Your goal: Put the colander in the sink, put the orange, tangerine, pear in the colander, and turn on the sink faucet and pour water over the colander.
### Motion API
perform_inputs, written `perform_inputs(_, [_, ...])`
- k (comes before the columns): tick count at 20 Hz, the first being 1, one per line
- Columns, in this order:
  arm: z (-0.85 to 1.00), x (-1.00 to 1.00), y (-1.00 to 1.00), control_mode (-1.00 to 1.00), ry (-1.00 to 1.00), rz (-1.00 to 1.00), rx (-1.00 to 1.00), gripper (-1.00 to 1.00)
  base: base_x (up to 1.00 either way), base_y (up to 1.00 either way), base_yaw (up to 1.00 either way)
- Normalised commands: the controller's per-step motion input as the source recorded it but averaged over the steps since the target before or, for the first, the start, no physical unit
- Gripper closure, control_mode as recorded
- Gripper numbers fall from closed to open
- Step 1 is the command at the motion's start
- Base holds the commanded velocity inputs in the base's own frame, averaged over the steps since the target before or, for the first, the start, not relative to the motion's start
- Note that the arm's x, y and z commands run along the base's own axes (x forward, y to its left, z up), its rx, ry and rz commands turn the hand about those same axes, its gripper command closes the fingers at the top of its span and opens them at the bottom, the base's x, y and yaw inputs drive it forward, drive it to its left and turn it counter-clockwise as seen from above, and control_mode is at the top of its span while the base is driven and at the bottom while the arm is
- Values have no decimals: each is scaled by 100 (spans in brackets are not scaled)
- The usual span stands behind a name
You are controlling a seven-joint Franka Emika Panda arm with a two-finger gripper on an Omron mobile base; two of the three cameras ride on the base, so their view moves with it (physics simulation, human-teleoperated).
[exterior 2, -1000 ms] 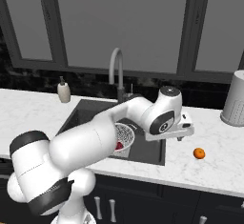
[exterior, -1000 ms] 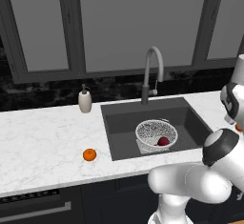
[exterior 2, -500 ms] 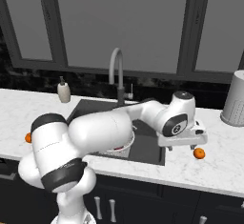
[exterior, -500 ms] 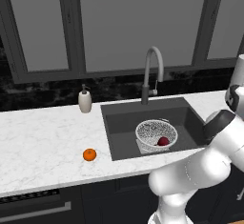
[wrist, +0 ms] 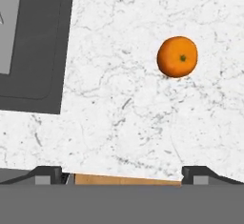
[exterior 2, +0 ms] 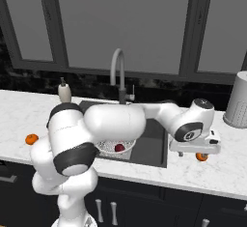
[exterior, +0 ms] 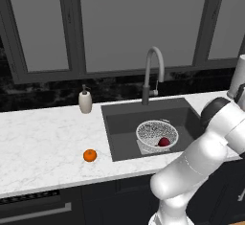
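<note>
Orange against white marble: a round orange fruit (wrist: 177, 56) lies alone on the counter (wrist: 124, 104) under the hand (wrist: 121, 173), ahead of the fingertips and off toward the right-hand finger in the hand view, clearly apart from both and touching neither. The hand is spread as wide as it goes, its two dark tips at the far sides of the hand view, and it has hold of nothing. In the right base view the hand (exterior 2: 195, 148) hangs over the counter just past the sink's (exterior 2: 153, 141) right edge, with the same fruit (exterior 2: 201, 157) peeping out just under and beside it. The dark sink corner (wrist: 33, 46) sits on the opposite side of the hand from the fruit. Whether this fruit is the orange or the tangerine I cannot tell; it is near enough a ball, so it has no long axis to line the fingers up with, and its small stem dimple faces up toward the camera. By my judgement the coming move turns on shifting the hand forward and toward that right finger until the fruit sits between the tips, then lowering. The colander (exterior: 157, 135) stands in the sink with the dark red pear (exterior: 164, 141) inside it; a second orange fruit (exterior: 89, 155) lies on the counter well beyond the sink's far side.
</note>
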Motion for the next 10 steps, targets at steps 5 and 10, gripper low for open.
perform_inputs(5, [-15,14,-6,-100,0,0,4,-100,0,0,0])
perform_inputs(10, [-23,25,-2,-100,0,0,0,-100,0,0,0])
